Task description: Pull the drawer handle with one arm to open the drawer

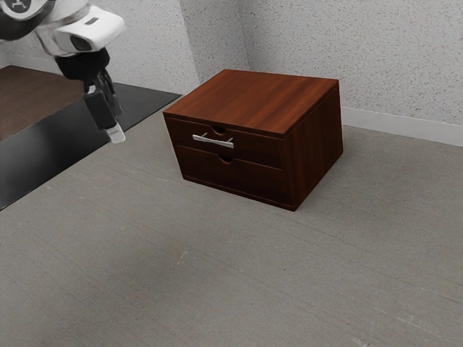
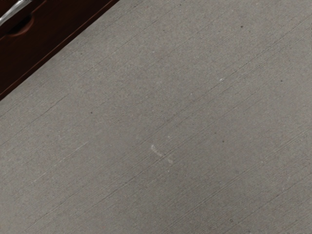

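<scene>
A dark wooden cabinet [image 1: 253, 101] stands on the grey floor, with two drawers in its front. The upper drawer [image 1: 224, 144] carries a silver bar handle [image 1: 213, 141] and sits flush with the front. The lower drawer [image 1: 231, 173] is flush too. My gripper [image 1: 112, 130] hangs in the air to the exterior view's left of the cabinet, well apart from the handle and pointing down toward the floor. In the wrist view, the cabinet front [image 2: 34, 44] and one end of the handle [image 2: 12, 12] show at a corner, ahead of my hand.
A black mat [image 1: 58, 137] lies on the floor under and behind my gripper. Speckled walls with a white baseboard [image 1: 405, 124] run behind the cabinet. Grey floor [image 1: 217, 275] stretches in front of the cabinet.
</scene>
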`<move>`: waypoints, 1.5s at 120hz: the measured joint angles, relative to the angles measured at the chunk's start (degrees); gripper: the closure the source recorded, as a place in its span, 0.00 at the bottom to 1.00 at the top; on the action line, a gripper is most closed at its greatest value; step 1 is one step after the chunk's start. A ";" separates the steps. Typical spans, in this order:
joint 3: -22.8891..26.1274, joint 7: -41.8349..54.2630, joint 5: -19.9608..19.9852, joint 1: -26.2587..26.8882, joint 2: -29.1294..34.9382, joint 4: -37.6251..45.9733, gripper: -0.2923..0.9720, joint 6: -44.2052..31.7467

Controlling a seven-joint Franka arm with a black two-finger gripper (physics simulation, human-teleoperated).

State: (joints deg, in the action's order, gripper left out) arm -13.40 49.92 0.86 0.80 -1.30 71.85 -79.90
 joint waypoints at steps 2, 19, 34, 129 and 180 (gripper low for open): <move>0.01 0.35 0.02 0.06 -0.13 -0.03 0.23 -0.01; 0.10 3.00 0.10 1.43 -0.39 -0.07 0.23 -0.06; 2.04 4.85 0.68 2.05 -1.05 -1.23 0.23 -0.28; 6.30 49.42 0.07 -3.13 -0.06 13.34 0.24 -26.86; 6.15 62.98 3.74 -5.27 -8.06 11.84 0.48 -40.14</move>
State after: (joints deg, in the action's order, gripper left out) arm -7.26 112.90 4.61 -4.47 -9.36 83.68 -120.04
